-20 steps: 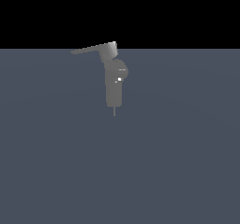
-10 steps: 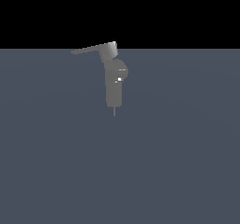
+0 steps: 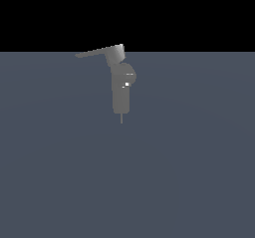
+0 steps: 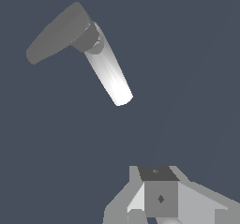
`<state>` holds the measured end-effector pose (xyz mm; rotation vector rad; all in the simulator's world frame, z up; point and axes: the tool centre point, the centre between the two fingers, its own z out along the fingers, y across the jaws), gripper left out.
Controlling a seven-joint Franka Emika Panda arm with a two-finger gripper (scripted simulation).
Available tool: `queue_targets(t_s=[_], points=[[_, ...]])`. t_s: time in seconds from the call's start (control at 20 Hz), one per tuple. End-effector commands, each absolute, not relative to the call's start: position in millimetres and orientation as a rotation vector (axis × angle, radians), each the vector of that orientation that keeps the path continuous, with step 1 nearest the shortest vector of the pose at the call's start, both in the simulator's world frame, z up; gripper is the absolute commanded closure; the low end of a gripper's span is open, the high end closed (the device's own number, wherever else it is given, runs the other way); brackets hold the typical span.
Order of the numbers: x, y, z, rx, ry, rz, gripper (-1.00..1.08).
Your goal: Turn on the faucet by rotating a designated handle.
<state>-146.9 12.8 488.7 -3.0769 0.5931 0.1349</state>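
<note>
Grey and matte, the faucet [image 3: 121,90] stands upright on the slate-blue table [image 3: 189,172], its handle [image 3: 94,53] jutting from the block on top toward the exterior view's left. The gripper [image 4: 159,199] sits well apart from the faucet; only its base shows, so I cannot tell whether it is parted or closed. A likely risk: the thin lever slipping past the fingers. Behind the table is plain black.

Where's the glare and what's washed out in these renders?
Exterior view: flat light, no cast shadows, one small white glint on the faucet; handle evenly grey. Wrist view: the faucet's body blows out to near white; handle stays dark; gripper cropped at the frame edge.
</note>
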Motion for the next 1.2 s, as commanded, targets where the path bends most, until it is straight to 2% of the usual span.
queue_targets(t_s=[0.0,1.15], points=[[-130.4,17.6,485.7,-3.065,0.679,0.143,1.08],[10.3,74.9,415.8,-2.864,1.434,0.198,1.08]])
